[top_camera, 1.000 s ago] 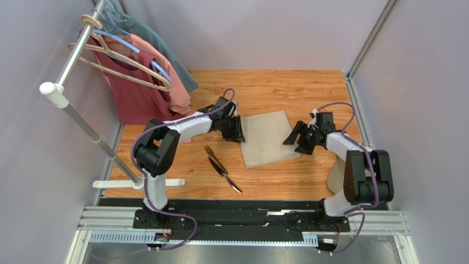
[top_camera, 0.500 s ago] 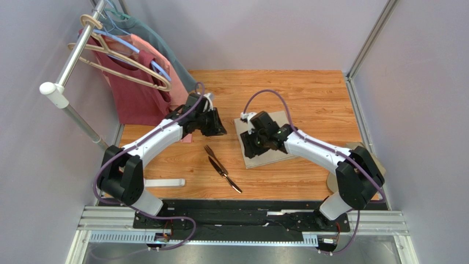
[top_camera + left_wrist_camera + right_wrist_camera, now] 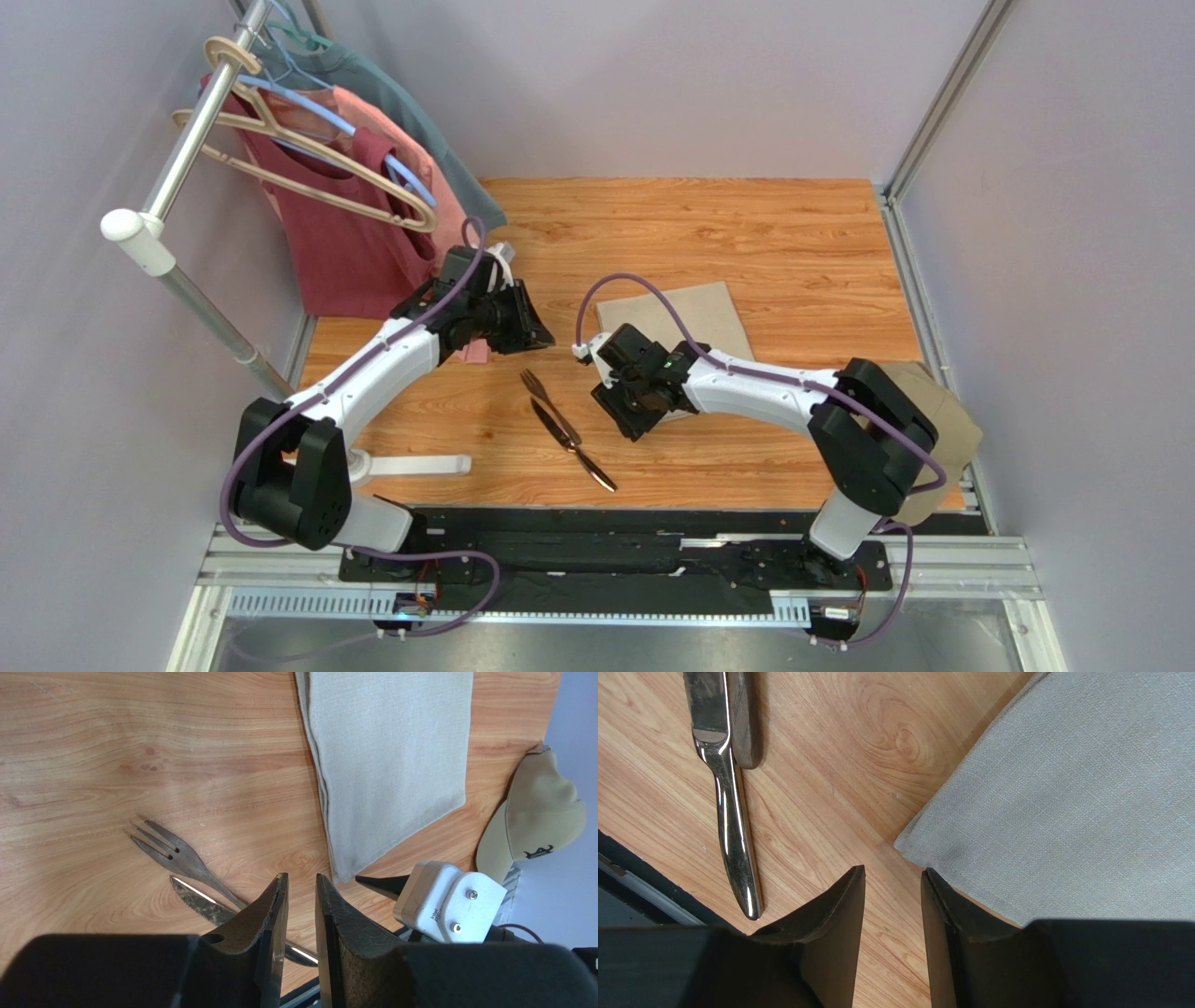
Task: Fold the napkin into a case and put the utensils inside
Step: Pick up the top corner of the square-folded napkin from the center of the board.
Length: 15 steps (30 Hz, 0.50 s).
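The napkin (image 3: 706, 314) lies folded as a flat beige rectangle at table centre, its near part under my right arm; it also shows in the left wrist view (image 3: 393, 763) and the right wrist view (image 3: 1081, 791). The dark fork (image 3: 535, 385) and knife (image 3: 578, 448) lie crossed to its left, also seen from the left wrist as fork (image 3: 175, 855) and knife (image 3: 200, 901). My left gripper (image 3: 540, 331) (image 3: 300, 878) is empty, jaws a narrow gap apart, left of the napkin. My right gripper (image 3: 627, 410) (image 3: 892, 873) is open and empty at the napkin's near-left corner, the knife handle (image 3: 732, 833) to its left.
A clothes rack (image 3: 183, 154) with red and pink shirts (image 3: 358, 231) stands at the back left. A tan cap (image 3: 937, 420) lies at the right edge behind my right arm, also in the left wrist view (image 3: 540, 819). A white bar (image 3: 407, 465) lies near front left.
My left gripper has drawn back left, away from the napkin's left edge. My right gripper has swung from the napkin's right edge across it to its near-left corner.
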Each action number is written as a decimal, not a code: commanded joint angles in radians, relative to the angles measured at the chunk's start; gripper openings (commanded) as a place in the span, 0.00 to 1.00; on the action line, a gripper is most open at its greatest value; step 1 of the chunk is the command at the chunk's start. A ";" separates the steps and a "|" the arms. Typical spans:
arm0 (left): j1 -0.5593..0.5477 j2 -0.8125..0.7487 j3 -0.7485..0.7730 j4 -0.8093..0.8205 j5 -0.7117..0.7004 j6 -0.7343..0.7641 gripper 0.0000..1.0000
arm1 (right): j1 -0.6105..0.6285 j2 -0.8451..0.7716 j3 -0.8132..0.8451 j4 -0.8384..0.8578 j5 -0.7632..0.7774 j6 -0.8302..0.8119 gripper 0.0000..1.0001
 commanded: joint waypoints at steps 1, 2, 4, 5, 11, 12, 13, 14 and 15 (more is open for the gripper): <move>0.006 -0.022 -0.007 0.029 0.030 -0.003 0.29 | 0.013 0.017 0.030 0.013 0.067 -0.031 0.41; 0.006 -0.020 -0.007 0.027 0.033 -0.003 0.29 | 0.013 0.020 0.032 0.015 0.078 -0.034 0.41; 0.006 -0.020 -0.007 0.030 0.034 -0.003 0.29 | 0.019 0.038 0.036 0.015 0.093 -0.040 0.42; 0.006 -0.019 -0.007 0.029 0.036 -0.002 0.29 | 0.024 0.043 0.036 0.015 0.114 -0.044 0.42; 0.007 -0.014 -0.013 0.030 0.034 0.001 0.29 | 0.030 0.068 0.058 0.016 0.132 -0.053 0.39; 0.007 -0.014 -0.015 0.029 0.036 0.001 0.29 | 0.032 0.071 0.061 0.018 0.133 -0.053 0.39; 0.007 -0.014 -0.016 0.032 0.038 0.001 0.29 | 0.032 0.072 0.069 0.016 0.133 -0.053 0.37; 0.007 -0.014 -0.018 0.032 0.039 0.000 0.29 | 0.033 0.071 0.072 0.015 0.136 -0.053 0.35; 0.007 -0.014 -0.018 0.032 0.041 0.000 0.29 | 0.035 0.068 0.073 0.015 0.138 -0.053 0.33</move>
